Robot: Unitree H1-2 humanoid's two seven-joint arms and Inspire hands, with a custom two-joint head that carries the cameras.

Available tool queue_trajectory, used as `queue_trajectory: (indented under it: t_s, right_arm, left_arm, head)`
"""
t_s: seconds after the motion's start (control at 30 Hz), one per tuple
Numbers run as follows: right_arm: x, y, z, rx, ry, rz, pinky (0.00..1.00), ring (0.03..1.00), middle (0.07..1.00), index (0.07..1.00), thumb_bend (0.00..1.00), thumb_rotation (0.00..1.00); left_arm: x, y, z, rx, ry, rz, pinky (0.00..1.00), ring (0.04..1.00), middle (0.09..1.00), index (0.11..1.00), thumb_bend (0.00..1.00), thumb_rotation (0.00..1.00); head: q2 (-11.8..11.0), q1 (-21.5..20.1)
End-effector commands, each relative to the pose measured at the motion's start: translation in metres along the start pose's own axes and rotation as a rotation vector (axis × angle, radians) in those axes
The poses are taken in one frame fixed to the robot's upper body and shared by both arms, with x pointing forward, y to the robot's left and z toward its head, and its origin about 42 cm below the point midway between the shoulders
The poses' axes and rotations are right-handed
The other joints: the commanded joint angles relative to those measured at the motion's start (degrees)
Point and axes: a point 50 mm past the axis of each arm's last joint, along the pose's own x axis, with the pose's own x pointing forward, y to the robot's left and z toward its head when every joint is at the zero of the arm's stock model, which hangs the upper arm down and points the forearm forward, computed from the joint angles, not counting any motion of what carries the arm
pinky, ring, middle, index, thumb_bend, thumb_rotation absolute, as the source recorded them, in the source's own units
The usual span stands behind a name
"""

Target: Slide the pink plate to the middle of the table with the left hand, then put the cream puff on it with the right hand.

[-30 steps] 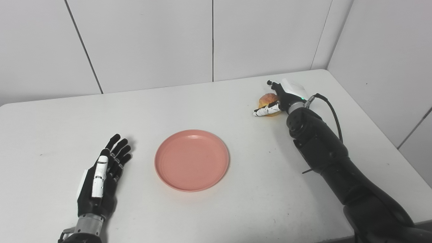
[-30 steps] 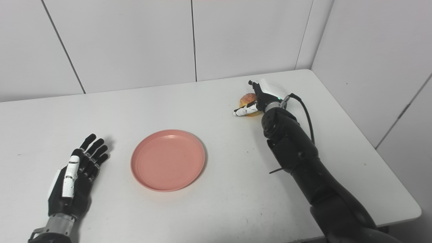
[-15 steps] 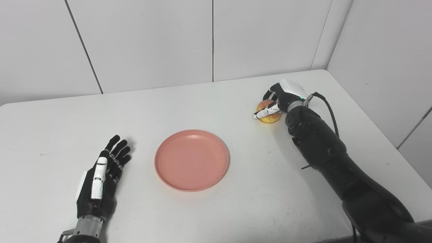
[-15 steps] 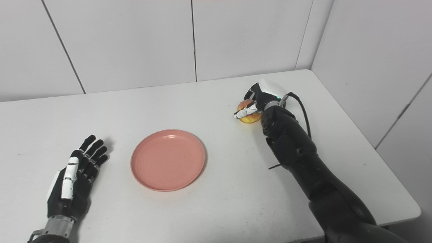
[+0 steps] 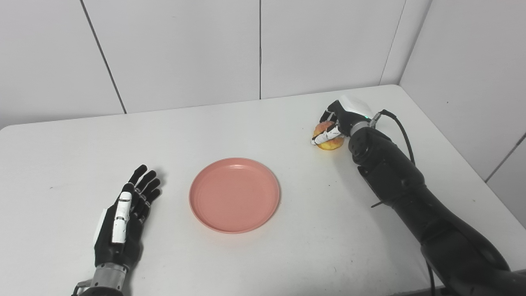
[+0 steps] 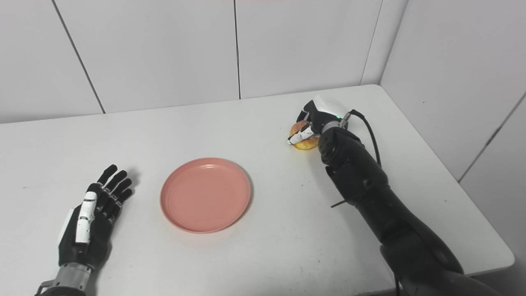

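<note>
The pink plate (image 5: 234, 194) lies empty near the middle of the white table (image 5: 263, 255). My left hand (image 5: 123, 218) is open and held on edge, thumb up, left of the plate and apart from it. My right hand (image 5: 339, 121) is at the far right of the table, its fingers closed around the golden cream puff (image 5: 328, 142), which shows below the fingers. In the right eye view the hand (image 6: 314, 119) wraps the puff (image 6: 305, 142) the same way. I cannot tell whether the puff touches the table.
White wall panels stand close behind the table and along its right side. The table's right edge (image 6: 472, 197) runs near my right forearm (image 5: 394, 176). A black cable loops from the right wrist.
My right hand's fingers closed over the cream puff, and hand and puff shifted slightly toward me. The left hand and the plate have not moved.
</note>
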Motion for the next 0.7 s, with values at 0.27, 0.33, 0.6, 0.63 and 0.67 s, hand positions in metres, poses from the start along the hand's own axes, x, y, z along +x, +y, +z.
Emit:
queue_trajectory:
  t_s: [0.27,0.33,0.6,0.63,0.67]
  right_arm:
    - [-0.026,-0.065,0.036,0.024,-0.158,-0.13,0.32,0.391,0.464,0.487,0.51,0.14]
    - [-0.031,-0.069,0.041,0.026,-0.177,-0.137,0.32,0.388,0.463,0.486,0.51,0.14]
    - [-0.055,-0.08,0.071,0.043,-0.291,-0.147,0.32,0.391,0.466,0.488,0.51,0.14]
    - [-0.059,-0.08,0.075,0.048,-0.31,-0.148,0.31,0.386,0.459,0.487,0.51,0.14]
    - [-0.063,-0.079,0.08,0.051,-0.33,-0.15,0.31,0.381,0.448,0.486,0.51,0.14]
  left_arm:
    - [-0.007,-0.005,-0.014,-0.02,0.059,0.022,0.91,0.887,0.881,0.859,0.39,0.86]
    - [-0.006,-0.007,-0.013,-0.019,0.057,0.024,0.9,0.879,0.875,0.852,0.39,0.86]
    - [-0.008,-0.014,-0.011,0.021,0.04,0.026,0.9,0.89,0.888,0.866,0.4,0.87]
    - [-0.009,-0.015,-0.011,0.031,0.034,0.028,0.9,0.891,0.888,0.867,0.4,0.87]
    - [-0.009,-0.015,-0.011,0.042,0.029,0.033,0.9,0.889,0.886,0.866,0.4,0.87]
  head:
    - [-0.2,1.1]
    - [-0.3,1.4]
    - [-0.1,2.9]
    - [0.0,3.0]
    - [-0.1,3.5]
